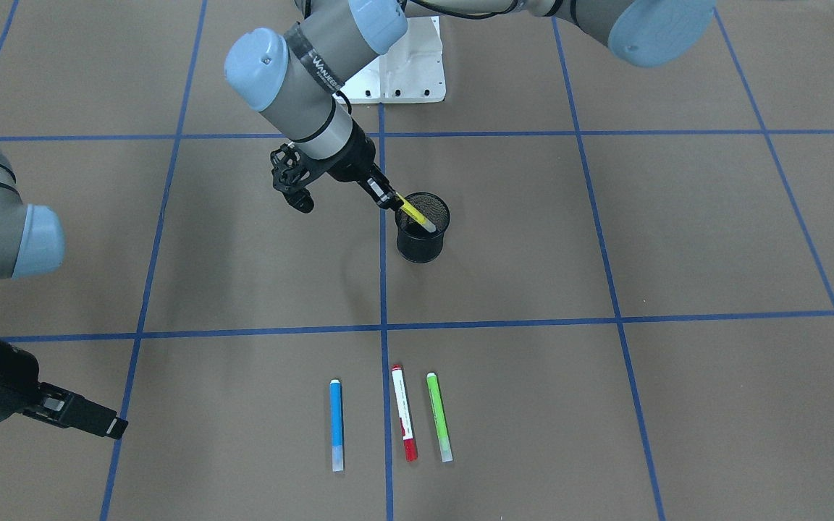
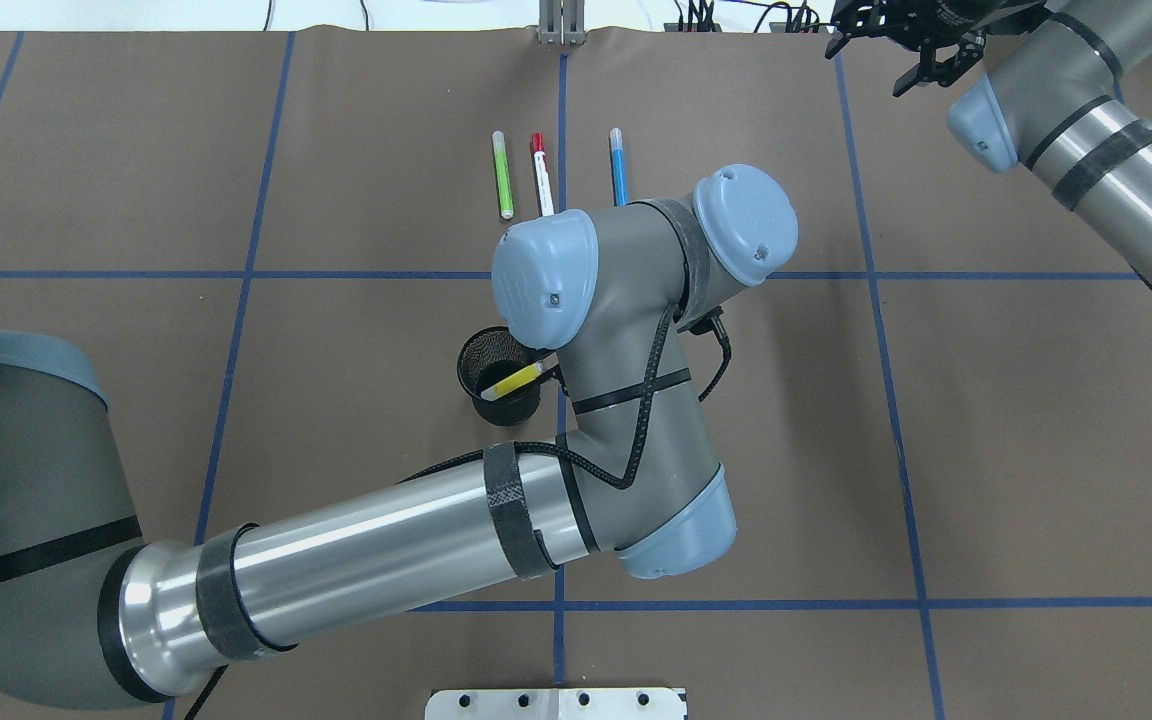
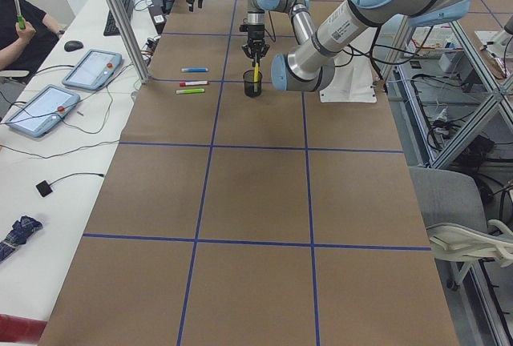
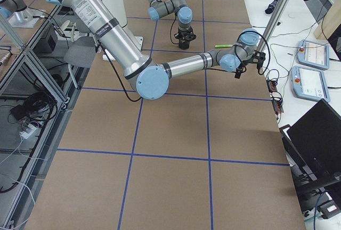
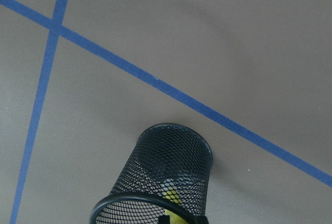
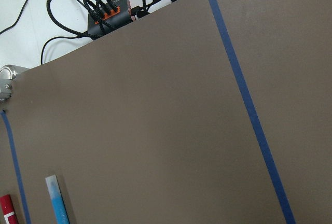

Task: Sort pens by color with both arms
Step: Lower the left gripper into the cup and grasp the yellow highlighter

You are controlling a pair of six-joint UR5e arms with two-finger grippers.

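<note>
Left gripper (image 1: 394,199) clenched on the yellow pen (image 1: 417,215), which is tilted with its lower end inside the mouth of the black mesh cup (image 1: 423,246); right gripper (image 1: 109,425) well apart, and it is open. I judge the pens light, stiff and slick-barrelled; best taken mid-barrel, across the width. Count: four pens, one per colour; yellow held; blue pen (image 1: 337,425), red-and-white pen (image 1: 404,422) and green pen (image 1: 439,417) lie side by side on the table (image 1: 605,434); one cup.

Four pens — blue (image 1: 336,423), red-capped (image 1: 403,423), green (image 1: 439,416), yellow (image 1: 417,215) — one mesh cup (image 1: 420,250), two arms (image 2: 386,560) (image 2: 1116,150), seemingly two tablets (image 3: 92,68) (image 3: 40,110).
</note>
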